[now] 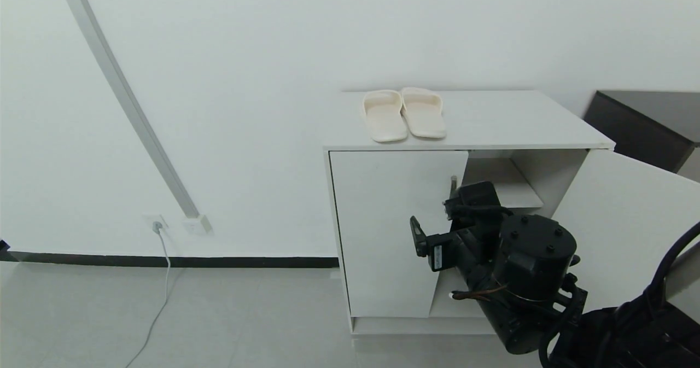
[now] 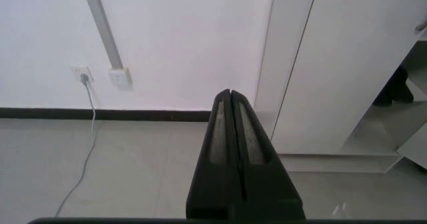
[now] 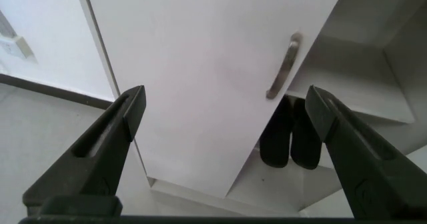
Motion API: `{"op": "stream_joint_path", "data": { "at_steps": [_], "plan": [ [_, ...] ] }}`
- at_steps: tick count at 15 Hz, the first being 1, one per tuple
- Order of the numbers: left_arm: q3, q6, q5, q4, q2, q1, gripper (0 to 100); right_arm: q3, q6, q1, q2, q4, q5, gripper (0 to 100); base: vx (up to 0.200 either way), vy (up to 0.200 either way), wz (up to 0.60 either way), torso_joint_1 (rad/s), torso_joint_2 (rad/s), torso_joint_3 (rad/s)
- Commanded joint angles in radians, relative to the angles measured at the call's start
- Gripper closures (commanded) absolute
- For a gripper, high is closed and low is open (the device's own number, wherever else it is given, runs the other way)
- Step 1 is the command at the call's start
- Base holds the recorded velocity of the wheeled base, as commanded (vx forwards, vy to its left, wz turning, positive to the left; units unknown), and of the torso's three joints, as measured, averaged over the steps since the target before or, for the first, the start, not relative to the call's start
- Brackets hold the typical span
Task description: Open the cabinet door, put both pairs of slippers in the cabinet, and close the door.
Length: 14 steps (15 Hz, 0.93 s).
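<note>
A white cabinet [image 1: 508, 116] stands against the wall with a pair of cream slippers [image 1: 403, 114] on its top, near the left. Its left door [image 1: 394, 231] is shut and its right door [image 1: 623, 220] is swung wide open. A pair of dark slippers [image 3: 291, 134] stands on the bottom shelf inside, just behind the left door's metal handle [image 3: 283, 67]. My right gripper [image 3: 225, 94] is open and empty, facing the left door's edge at the opening. My left gripper [image 2: 230, 94] is shut with nothing in it, low over the floor, left of the cabinet.
An inner shelf [image 1: 503, 185] splits the open compartment. A dark piece of furniture [image 1: 645, 122] stands right of the cabinet, behind the open door. A wall socket with a grey cable [image 1: 157, 227] and a slanting conduit [image 1: 126, 94] are to the left, above bare floor.
</note>
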Motion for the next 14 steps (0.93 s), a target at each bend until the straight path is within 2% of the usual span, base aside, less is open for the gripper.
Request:
{"op": "stream_joint_path", "data": {
  "at_steps": [1, 10, 14],
  "plan": [
    [0.000, 0.000, 0.000, 0.000, 0.001, 0.000, 100, 0.000, 0.000, 0.001, 0.001, 0.000, 0.000, 0, 0.000, 0.000, 0.00, 0.217, -0.52, -0.315],
    [0.000, 0.000, 0.000, 0.000, 0.001, 0.000, 100, 0.000, -0.001, 0.001, 0.001, 0.000, 0.000, 0, 0.000, 0.000, 0.00, 0.247, -0.57, -0.323],
    [0.000, 0.000, 0.002, 0.000, 0.001, 0.000, 100, 0.000, 0.000, 0.001, 0.001, -0.006, 0.002, 0, 0.000, 0.000, 0.00, 0.193, -0.43, -0.237]
  ]
}}
